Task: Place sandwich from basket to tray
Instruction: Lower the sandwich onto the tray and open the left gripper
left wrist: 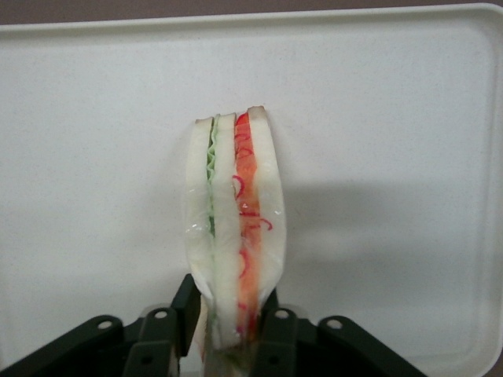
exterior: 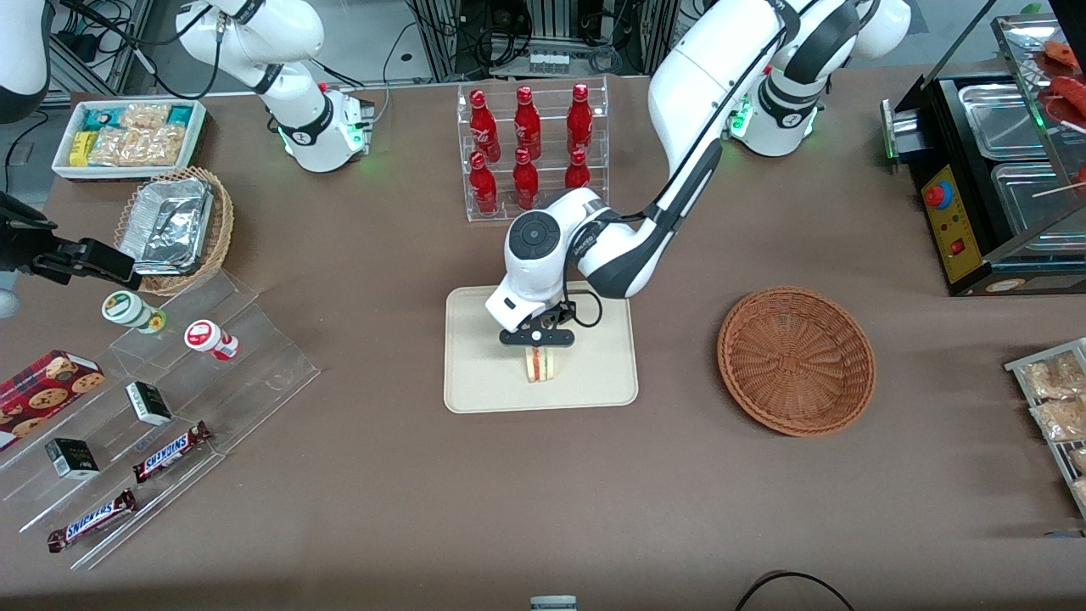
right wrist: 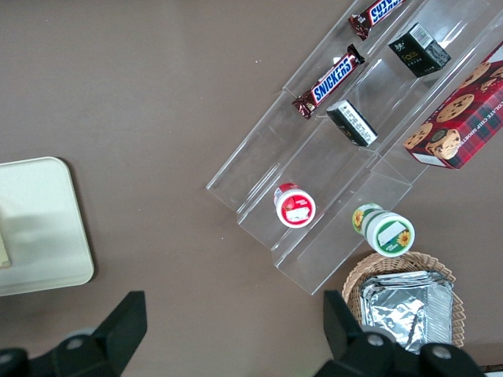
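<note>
A brown worktop (exterior: pixel 382 475) seen from the front, with a cream tray (exterior: pixel 475 382) near its middle. The working arm reaches down over the tray, and its gripper (exterior: pixel 536 338) hangs just above the tray's surface. The fingers (left wrist: pixel 186 308) are clamped on the sandwich (exterior: pixel 537 363), one against each bread face at the wedge's blunt end. The sandwich stands on its thin edge, its layers of white bread, green filling and pink-red filling upright, and it sits within the tray's rim, roughly central. Whether its lower edge is already touching the tray cannot be told for sure; a soft shadow lies right beside it in the wrist view, so it looks very close or resting.

The round reddish-brown basket (exterior: pixel 796 361) lies empty, well apart from the tray toward the working arm's end of the worktop.

The main risk, as a judgement, is at release. The wedge is tall and narrow on this edge, so once the fingers part it may topple flat, which is harmless while it stays inside the rim. The clear wrap could cling to a finger pad and drag the sandwich up or sideways when the arm lifts. Pressing lower could squash the soft bread.
</note>
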Tool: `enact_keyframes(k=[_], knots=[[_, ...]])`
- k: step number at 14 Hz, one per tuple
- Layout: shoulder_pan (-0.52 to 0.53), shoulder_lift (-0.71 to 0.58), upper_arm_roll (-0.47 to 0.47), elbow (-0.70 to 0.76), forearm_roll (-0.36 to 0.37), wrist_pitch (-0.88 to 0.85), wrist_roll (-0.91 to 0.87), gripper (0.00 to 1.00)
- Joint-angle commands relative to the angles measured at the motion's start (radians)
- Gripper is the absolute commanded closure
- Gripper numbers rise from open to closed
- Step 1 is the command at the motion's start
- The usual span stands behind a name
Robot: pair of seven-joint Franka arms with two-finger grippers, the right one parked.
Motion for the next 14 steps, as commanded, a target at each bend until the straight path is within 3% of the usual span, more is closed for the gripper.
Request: enact_keyframes(k=[1,8,10,14], knots=[[-0.006,0.001,0.007,0.028,0.014,-0.002,0.003,0.0],[0.035,-0.17,0.015,0.009,0.002,-0.08,-0.143,0.0],[0.093,-0.247,0.021,-0.029,0.001,-0.101,-0.238,0.0],[0.184,-0.376,0.019,-0.089,0.001,-0.198,-0.237,0.0]])
